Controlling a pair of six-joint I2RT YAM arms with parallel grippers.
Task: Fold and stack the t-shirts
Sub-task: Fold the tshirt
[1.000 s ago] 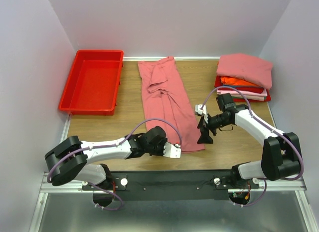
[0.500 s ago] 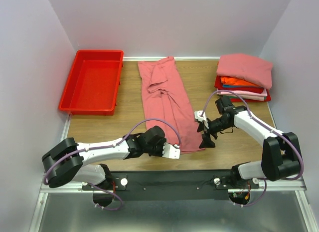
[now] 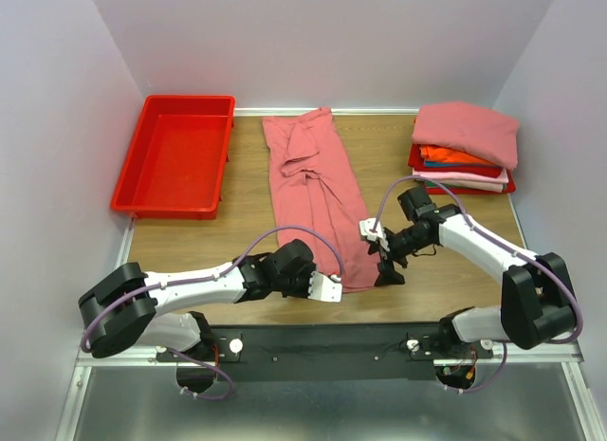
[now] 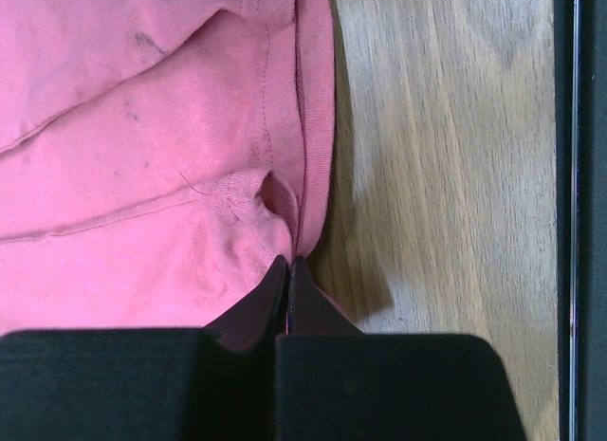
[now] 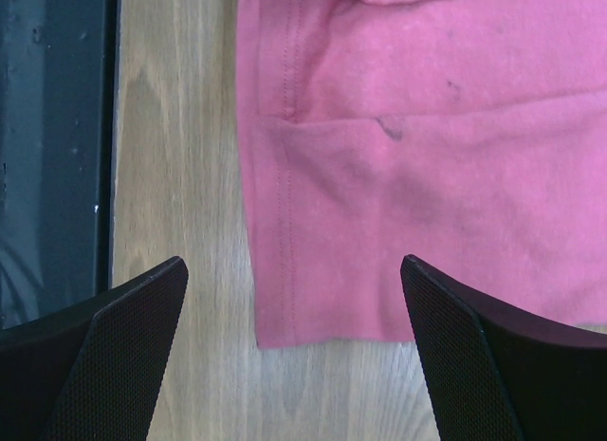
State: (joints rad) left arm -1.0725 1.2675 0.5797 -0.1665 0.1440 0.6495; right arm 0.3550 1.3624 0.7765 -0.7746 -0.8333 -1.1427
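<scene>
A salmon-pink t-shirt (image 3: pixel 313 190) lies folded into a long strip down the middle of the table. My left gripper (image 3: pixel 332 287) is shut on its near left hem corner (image 4: pixel 303 228); the cloth puckers at the closed fingertips. My right gripper (image 3: pixel 387 267) is open above the near right corner of the same t-shirt (image 5: pixel 379 223), one finger (image 5: pixel 133 337) over bare wood, the other (image 5: pixel 484 346) over the cloth edge. A stack of folded t-shirts (image 3: pixel 465 147) in pink, orange and red sits at the back right.
A red plastic bin (image 3: pixel 175 156) stands at the back left. The table's near edge with a black rail (image 3: pixel 322 341) runs just below both grippers. White walls close in on three sides.
My right gripper has moved slightly nearer, still over the shirt's near right corner. My left gripper has stayed shut on the near left corner.
</scene>
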